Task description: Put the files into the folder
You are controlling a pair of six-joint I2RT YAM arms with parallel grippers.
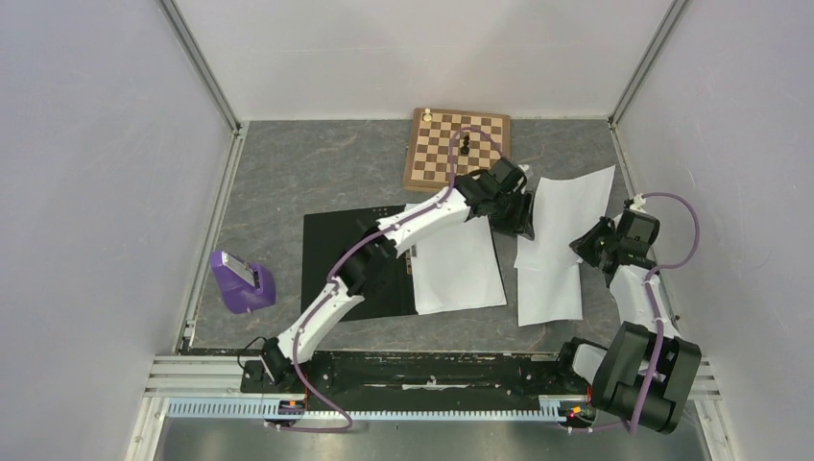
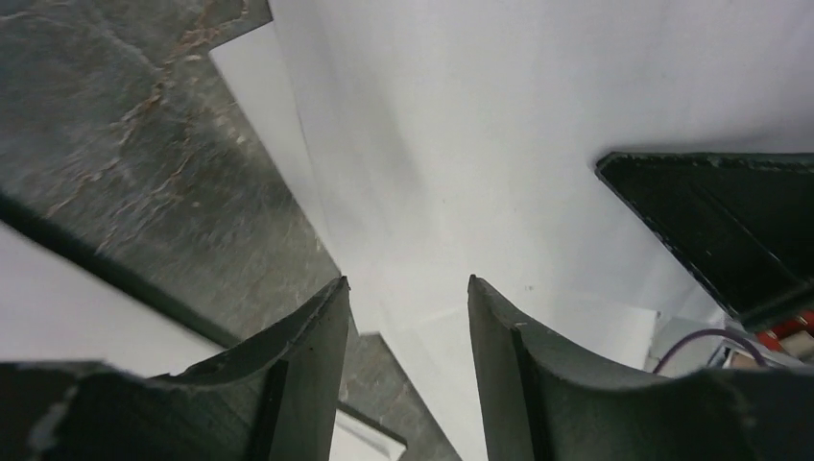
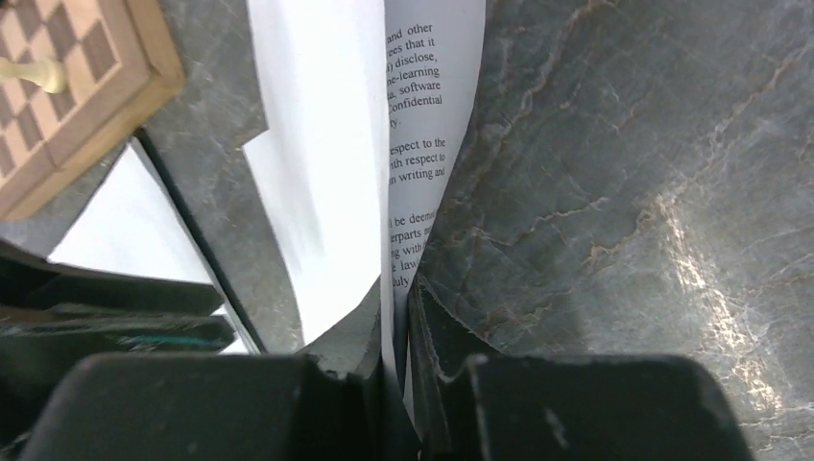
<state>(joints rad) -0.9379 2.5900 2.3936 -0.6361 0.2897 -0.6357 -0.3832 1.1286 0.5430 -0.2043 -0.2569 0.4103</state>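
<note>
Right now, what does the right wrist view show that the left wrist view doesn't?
Only the right wrist view: the right tool shut on a printed sheet whose black text is readable, plus a corner of the chessboard with a pale piece on it. Only the left wrist view: the left tool open above blank paper, and a dark object at the right edge that I cannot identify. Both: white paper lying on the grey marbled table.
</note>
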